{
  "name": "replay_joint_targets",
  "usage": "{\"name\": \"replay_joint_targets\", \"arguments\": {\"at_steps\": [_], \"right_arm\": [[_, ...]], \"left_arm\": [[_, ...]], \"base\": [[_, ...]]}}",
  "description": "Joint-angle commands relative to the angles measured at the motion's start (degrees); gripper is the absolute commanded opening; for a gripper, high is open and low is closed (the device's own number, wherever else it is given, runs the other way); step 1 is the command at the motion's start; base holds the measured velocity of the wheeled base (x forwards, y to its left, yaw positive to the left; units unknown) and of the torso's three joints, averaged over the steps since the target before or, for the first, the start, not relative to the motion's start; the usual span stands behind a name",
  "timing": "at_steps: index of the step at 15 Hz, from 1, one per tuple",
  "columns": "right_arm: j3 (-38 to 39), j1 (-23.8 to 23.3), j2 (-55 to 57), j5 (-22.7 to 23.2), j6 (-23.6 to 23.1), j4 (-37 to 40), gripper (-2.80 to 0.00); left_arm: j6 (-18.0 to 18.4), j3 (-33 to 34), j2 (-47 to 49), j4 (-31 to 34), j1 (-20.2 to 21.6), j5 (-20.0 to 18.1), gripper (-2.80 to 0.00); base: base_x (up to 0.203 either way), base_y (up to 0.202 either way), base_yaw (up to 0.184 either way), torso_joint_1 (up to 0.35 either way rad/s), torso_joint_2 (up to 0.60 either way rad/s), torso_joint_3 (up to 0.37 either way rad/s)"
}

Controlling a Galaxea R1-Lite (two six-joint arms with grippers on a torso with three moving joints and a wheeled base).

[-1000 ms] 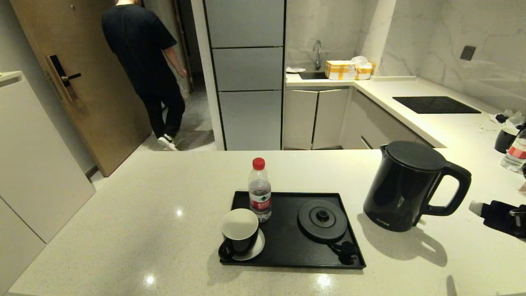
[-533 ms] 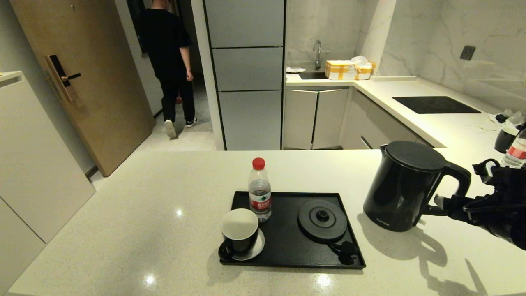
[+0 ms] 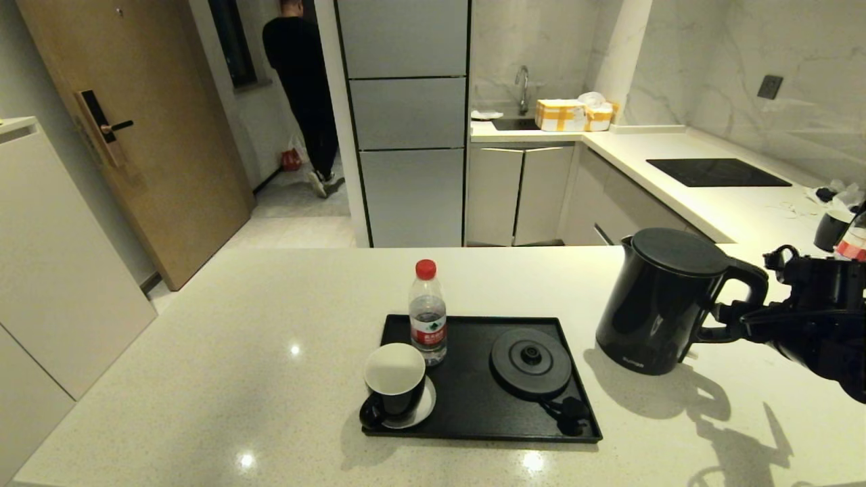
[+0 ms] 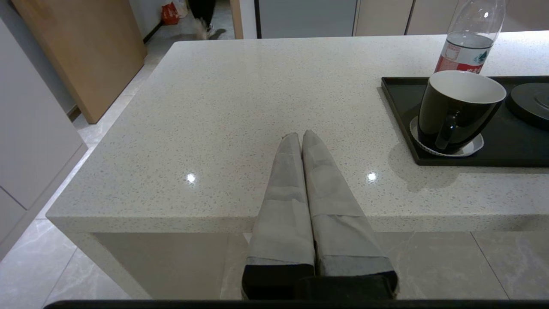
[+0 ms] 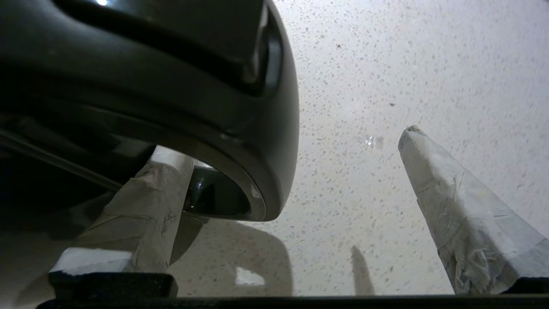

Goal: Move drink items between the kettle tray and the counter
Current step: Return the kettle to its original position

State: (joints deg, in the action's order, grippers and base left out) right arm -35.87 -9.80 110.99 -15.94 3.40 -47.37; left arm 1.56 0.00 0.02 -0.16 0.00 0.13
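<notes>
The tall glossy black kettle [image 3: 663, 301] stands on the cream speckled counter [image 3: 237, 352], just right of the black kettle tray [image 3: 473, 406]. The tray's round base disc [image 3: 531, 362] is bare. My right gripper [image 3: 734, 321] is at the kettle's loop handle and is open. In the right wrist view the right gripper [image 5: 291, 146] has one taped finger [image 5: 146, 201] inside the handle [image 5: 240, 141] and the other finger [image 5: 454, 206] wide outside it. My left gripper [image 4: 301, 136] is shut and empty, parked over the counter's near edge.
A black cup [image 3: 396, 379] on a white saucer and a red-capped water bottle [image 3: 427, 314] stand on the tray's left half. A black hob panel [image 3: 717, 172], another cup [image 3: 831, 230] and a bottle [image 3: 849, 253] lie far right. A person [image 3: 304, 88] stands in the doorway.
My right gripper has come in from the right edge to the kettle's handle. The kettle has shifted slightly to the left. The person has walked further away.
</notes>
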Motion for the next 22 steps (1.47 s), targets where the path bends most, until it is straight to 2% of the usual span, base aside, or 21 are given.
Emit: {"name": "replay_joint_targets", "arguments": {"at_steps": [1, 5, 14, 20, 21, 22], "right_arm": [[-0.1, -0.9, 0.1, 0.7, -2.3, -0.3, 0.0], [-0.2, -4.0, 0.5, 7.9, -5.0, -0.3, 0.0], [-4.2, -7.3, 8.4, 8.3, -5.4, -4.8, 0.0], [-7.9, -7.8, 10.5, 11.2, -6.0, -4.3, 0.0], [-7.8, -7.8, 10.8, 11.3, -6.0, -4.5, -2.8], [-7.8, -7.8, 11.0, 11.7, -6.1, -4.6, -2.8]], "left_arm": [[0.0, 0.0, 0.0, 0.0, 0.0, 0.0, -2.8], [0.0, 0.0, -0.1, 0.0, 0.0, 0.0, -2.8], [0.0, 0.0, -0.1, 0.0, 0.0, 0.0, -2.8], [0.0, 0.0, -0.1, 0.0, 0.0, 0.0, -2.8], [0.1, 0.0, -0.1, 0.0, 0.0, 0.0, -2.8], [0.0, 0.0, -0.1, 0.0, 0.0, 0.0, -2.8]], "base": [[0.0, 0.0, 0.0, 0.0, 0.0, 0.0], [0.0, 0.0, 0.0, 0.0, 0.0, 0.0], [0.0, 0.0, 0.0, 0.0, 0.0, 0.0], [0.0, 0.0, 0.0, 0.0, 0.0, 0.0], [0.0, 0.0, 0.0, 0.0, 0.0, 0.0], [0.0, 0.0, 0.0, 0.0, 0.0, 0.0]]}}
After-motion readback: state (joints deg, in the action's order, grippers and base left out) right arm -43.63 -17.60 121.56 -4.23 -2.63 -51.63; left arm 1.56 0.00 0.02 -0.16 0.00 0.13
